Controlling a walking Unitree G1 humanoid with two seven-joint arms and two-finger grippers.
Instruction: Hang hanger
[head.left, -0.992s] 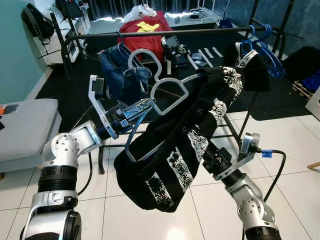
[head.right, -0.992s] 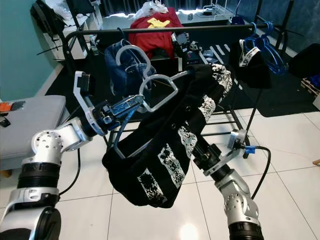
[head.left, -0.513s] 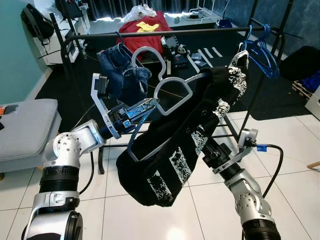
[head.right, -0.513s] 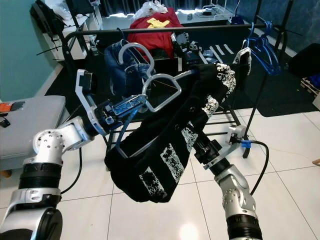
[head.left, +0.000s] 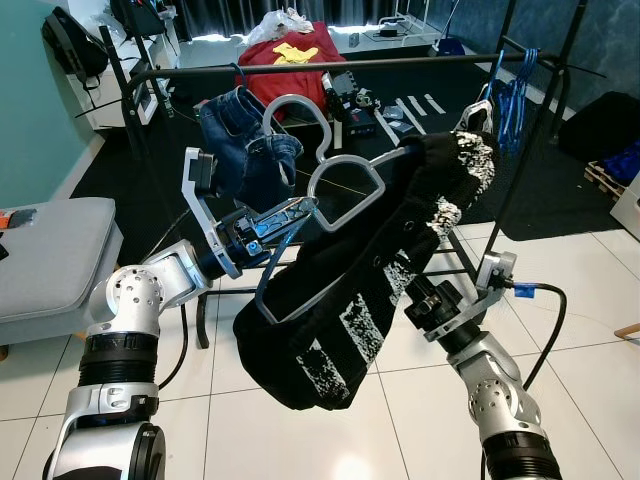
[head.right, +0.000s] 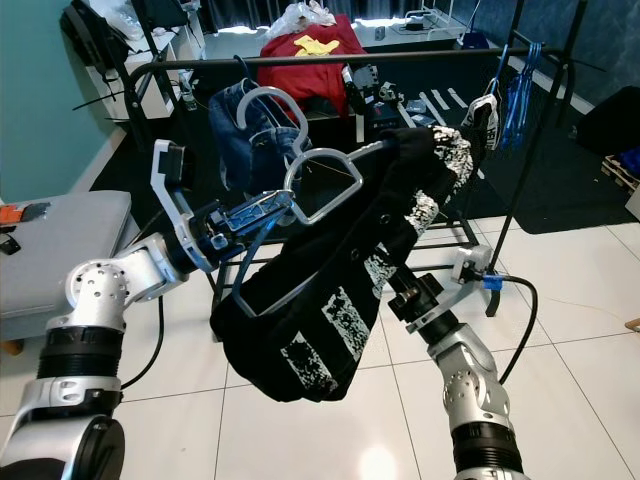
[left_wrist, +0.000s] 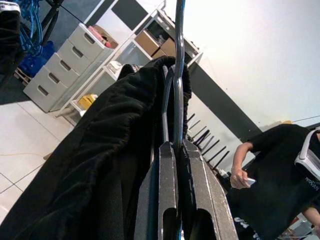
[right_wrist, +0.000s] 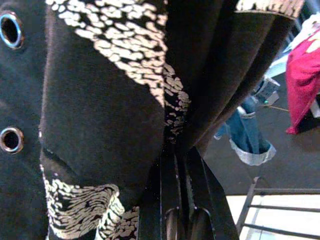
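Observation:
A grey hanger carries a black garment with white print, which droops low between my two arms in front of the clothes rail. My left gripper is shut on the hanger's left shoulder, with the hook pointing up just below the rail. In the left wrist view the fingers clamp the thin hanger wire. My right gripper is shut on a fold of the black garment from underneath. Its wrist pokes out from under the cloth.
Blue jeans hang on the rail behind the hanger. Several blue hangers hang at the rail's right end. A red garment lies beyond. A grey cushion sits at left. A person in black stands nearby.
My right arm has moved only slightly. Another black garment has turned beside the blue hangers, which swung. My left gripper kept hold of the hanger.

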